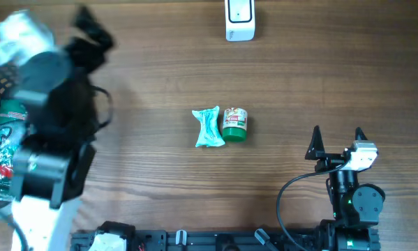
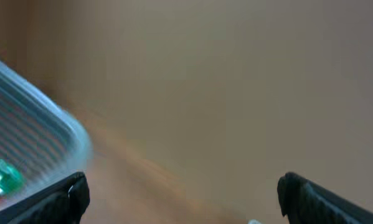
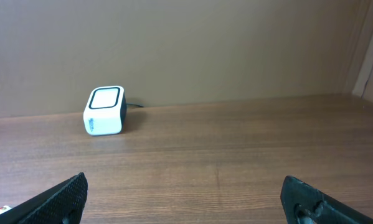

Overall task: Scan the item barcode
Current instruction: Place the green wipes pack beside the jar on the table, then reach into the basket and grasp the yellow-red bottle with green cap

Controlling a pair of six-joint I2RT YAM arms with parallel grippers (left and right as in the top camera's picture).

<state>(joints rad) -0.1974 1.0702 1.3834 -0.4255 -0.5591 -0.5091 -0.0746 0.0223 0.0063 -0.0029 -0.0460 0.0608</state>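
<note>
A wooden table (image 1: pixel 160 63) seen from above, with one robot arm on each side.

The right gripper (image 1: pixel 338 136) sits low over the near right part of the table. Its two fingers are spread wide and point away from the robot, and nothing is between them. In its wrist view the right gripper (image 3: pixel 183 190) shows only bare wood between the dark fingertips.

A crumpled teal packet (image 1: pixel 208 127) and a small green jar (image 1: pixel 234 125) lie side by side, touching or nearly so. They are to the left of the right gripper and a little ahead of it, well apart from it. The jar is the nearer of the two to the gripper, and it lies on its side.

The white scanner (image 1: pixel 240 19) stands far ahead of the right gripper and off to its left, at the table's far edge. In the right wrist view the scanner (image 3: pixel 104 111) shows a dark-framed window on top.

The left arm is a dark blur at the table's left edge. The left gripper (image 2: pixel 180 190) is released, with its fingers far apart and nothing between them. A grey slotted basket (image 2: pixel 30 130) lies to its left. A green and white pack (image 2: pixel 2 177) is inside the basket, low beside the left finger. Motion blur hides finer detail.
</note>
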